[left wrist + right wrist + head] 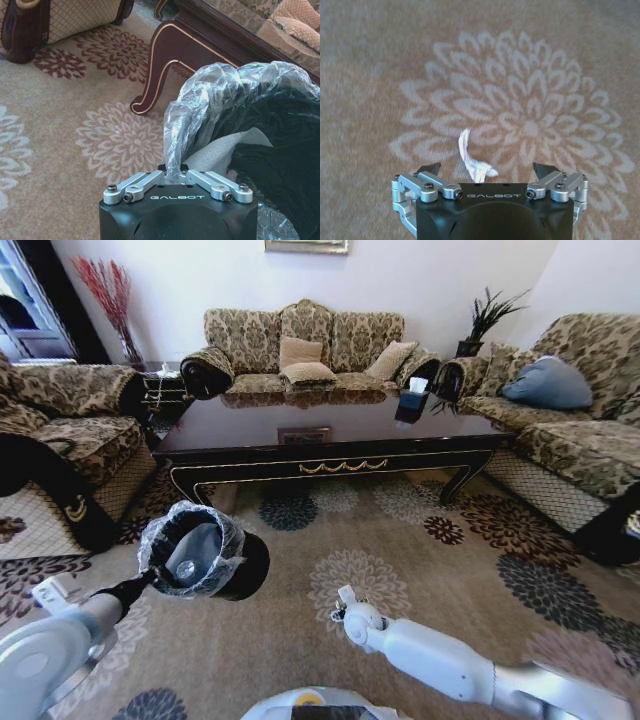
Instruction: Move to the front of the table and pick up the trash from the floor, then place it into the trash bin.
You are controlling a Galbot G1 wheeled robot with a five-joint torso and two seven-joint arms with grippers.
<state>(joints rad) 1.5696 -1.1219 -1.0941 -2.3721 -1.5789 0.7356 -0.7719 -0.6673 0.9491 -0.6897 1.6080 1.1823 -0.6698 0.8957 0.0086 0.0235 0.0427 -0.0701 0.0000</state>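
My left gripper is shut on the rim of the trash bin, a black round bin with a crinkled clear liner, and holds it tipped above the carpet. White paper lies inside it. In the right wrist view my right gripper is open and low over the carpet, with a twisted white piece of trash lying between its fingers. In the head view the right gripper is over a pale flower in the carpet. The dark glossy table stands further ahead.
Patterned sofas stand behind the table, to the right and to the left. A dark tissue box sits on the table. A curved table leg is near the bin. Open carpet lies between me and the table.
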